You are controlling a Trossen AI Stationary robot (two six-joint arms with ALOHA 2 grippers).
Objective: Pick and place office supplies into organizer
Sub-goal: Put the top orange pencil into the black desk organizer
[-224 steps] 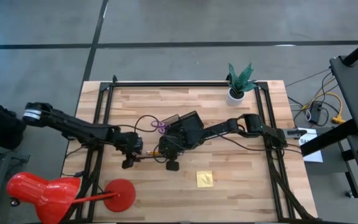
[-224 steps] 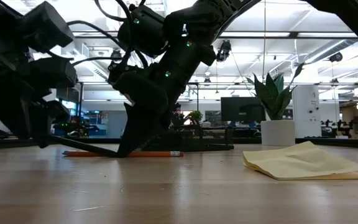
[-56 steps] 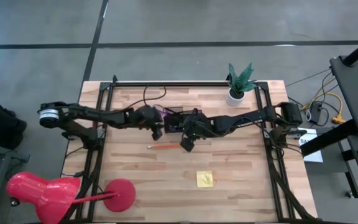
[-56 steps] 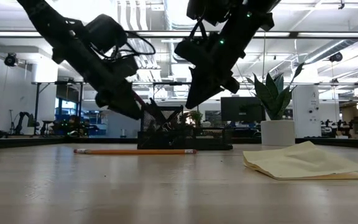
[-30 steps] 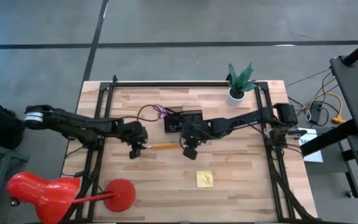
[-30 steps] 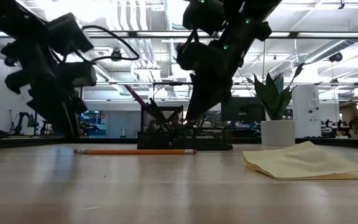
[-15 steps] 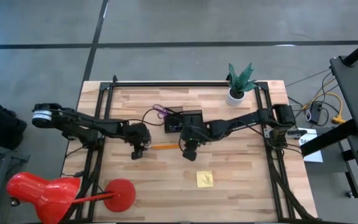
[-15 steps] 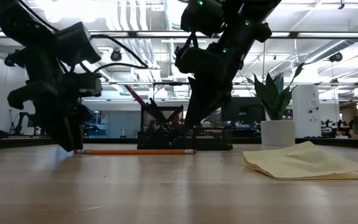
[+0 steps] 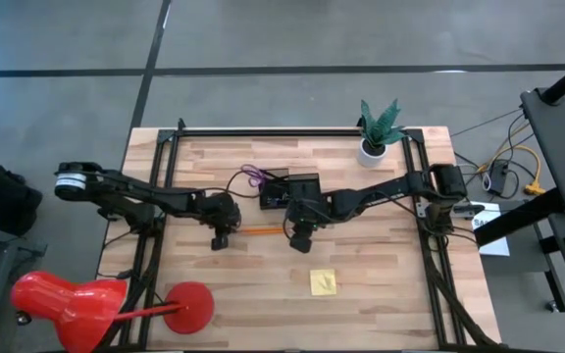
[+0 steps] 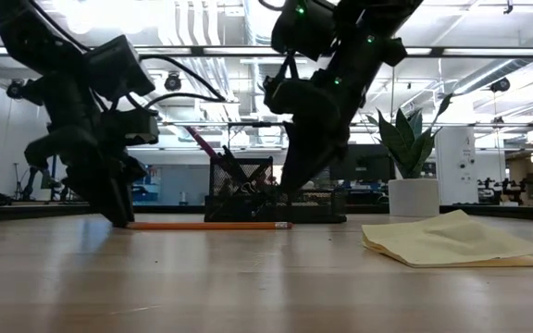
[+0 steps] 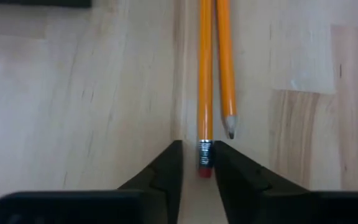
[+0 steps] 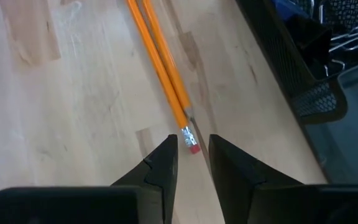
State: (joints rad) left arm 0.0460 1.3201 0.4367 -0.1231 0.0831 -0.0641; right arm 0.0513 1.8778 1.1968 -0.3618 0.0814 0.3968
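Note:
Two orange pencils [image 9: 256, 232] lie side by side on the wooden table, pointing opposite ways. My left gripper [image 11: 199, 167] is down at their left end, open, with one pencil's eraser end [image 11: 204, 163] between its fingers and a gap on each side. My right gripper [image 12: 192, 155] is open at their right end, its fingers above the other pencil's eraser [image 12: 191, 142]. The black mesh organizer [image 9: 289, 189] stands just beyond the pencils, and purple scissors handles [image 9: 252, 176] stick out of it. A yellow sticky-note pad [image 9: 323, 282] lies nearer the front edge.
A white pot with a green plant [image 9: 375, 132] stands at the far right of the table. A red desk lamp [image 9: 189, 304] rests its base on the near left corner. Black frame rails [image 9: 155, 196] run along both table sides. Bare wood lies around the sticky-note pad.
My left gripper has gone a little toward the table's right edge, up to the pencils' left end, staying low at the table. The right gripper has risen and moved to the pencils' right end.

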